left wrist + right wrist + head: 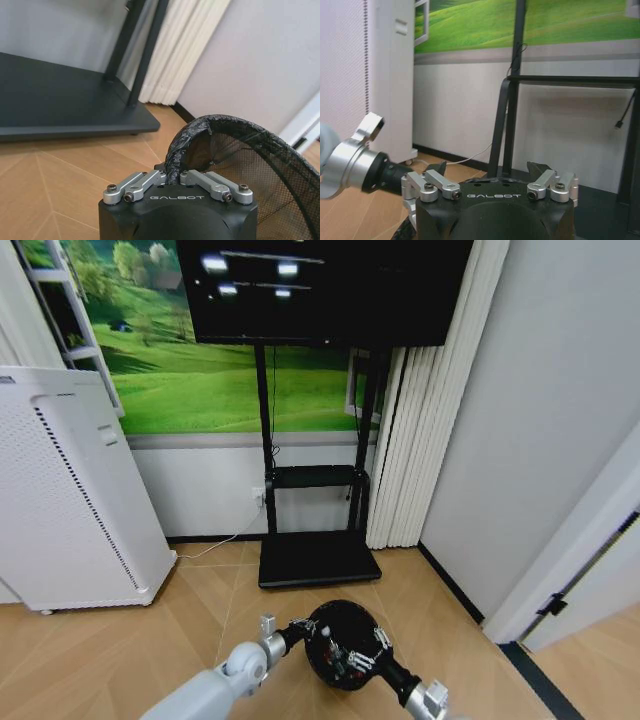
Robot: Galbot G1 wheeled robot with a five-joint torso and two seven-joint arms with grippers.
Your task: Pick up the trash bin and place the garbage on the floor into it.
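Note:
The trash bin [338, 632], round and black with a bag liner, hangs low over the wooden floor [200, 590] in front of me. My left gripper [301, 629] is shut on its near-left rim; the left wrist view shows the pads [150, 178] pinching the liner-wrapped rim of the trash bin [200, 131], with mesh wall beyond. My right gripper [362, 657] hovers over the bin's right side, open; its fingers [438, 168] stand wide apart with nothing between them. The garbage is in the bin.
A black TV stand base [318, 558] lies on the floor just beyond the bin, under a large screen [320, 290]. A tall white appliance [70, 500] stands at left. White curtain folds [420, 440], a grey wall and a door frame [560, 570] close the right.

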